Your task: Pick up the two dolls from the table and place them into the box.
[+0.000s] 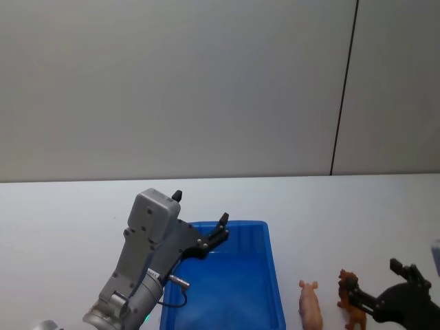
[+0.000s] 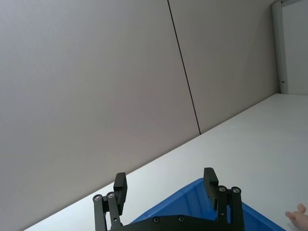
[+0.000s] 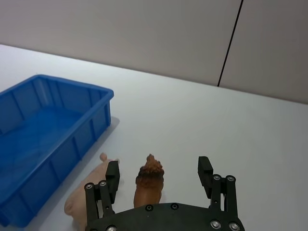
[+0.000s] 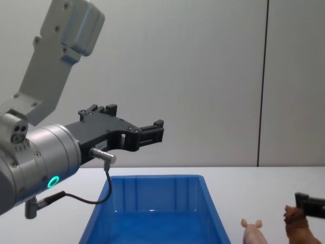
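Nothing has gone into the box [image 3: 96, 120] yet: as far as we can see its blue floor is bare, and both dolls stand on the white desk [image 1: 357, 213] just to the right of it. The pig [image 1: 311, 306] is the nearer of the two to the box, close to its right wall, and the lion [image 3: 149, 187] is just beside the pig on the far side from the box. Our right hand [image 3: 159, 164] is still above the desk with its fingers apart and the lion not yet between them, so we judge the first pick to be in its approach stage. We cannot tell from these angles whether either finger already touches the lion; it looks as if a gap remains. The finger on the pig's side sits over the lion, which we would watch when the hand closes. Our left hand [image 2: 164, 178] is raised in the air over the box's left rear part, fingers apart and carrying nothing. So the whole job remains: grasp, lift and drop the lion, then do the same for the pig.
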Action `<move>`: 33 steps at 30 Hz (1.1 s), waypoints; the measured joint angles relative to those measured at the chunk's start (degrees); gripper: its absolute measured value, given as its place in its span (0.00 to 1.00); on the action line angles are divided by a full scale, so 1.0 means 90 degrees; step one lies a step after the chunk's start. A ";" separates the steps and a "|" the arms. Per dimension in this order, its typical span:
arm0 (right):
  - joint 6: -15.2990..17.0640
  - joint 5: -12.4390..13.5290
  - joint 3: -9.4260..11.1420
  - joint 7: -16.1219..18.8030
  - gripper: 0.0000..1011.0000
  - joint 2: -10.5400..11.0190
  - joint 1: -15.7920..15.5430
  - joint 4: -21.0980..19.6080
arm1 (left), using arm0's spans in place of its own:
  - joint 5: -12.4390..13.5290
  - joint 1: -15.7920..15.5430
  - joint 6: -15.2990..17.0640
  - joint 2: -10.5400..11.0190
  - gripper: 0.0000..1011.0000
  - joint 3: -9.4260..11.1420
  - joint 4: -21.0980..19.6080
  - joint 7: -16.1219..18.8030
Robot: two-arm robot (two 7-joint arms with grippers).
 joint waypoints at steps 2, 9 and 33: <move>0.0095 0.0003 -0.0006 0.0000 0.99 -0.0002 -0.0016 0.0012 | 0.0000 0.0000 0.0000 0.0000 0.99 0.0000 0.0000 0.0000; 0.0406 0.0033 -0.0049 -0.0003 0.99 -0.0075 -0.0013 0.0168 | 0.0000 0.0000 0.0000 0.0000 0.99 0.0000 0.0000 0.0000; 0.0999 0.0116 -0.0152 0.0306 0.80 -0.0272 0.0162 0.0673 | 0.0000 0.0000 0.0000 0.0000 0.99 0.0000 0.0000 0.0000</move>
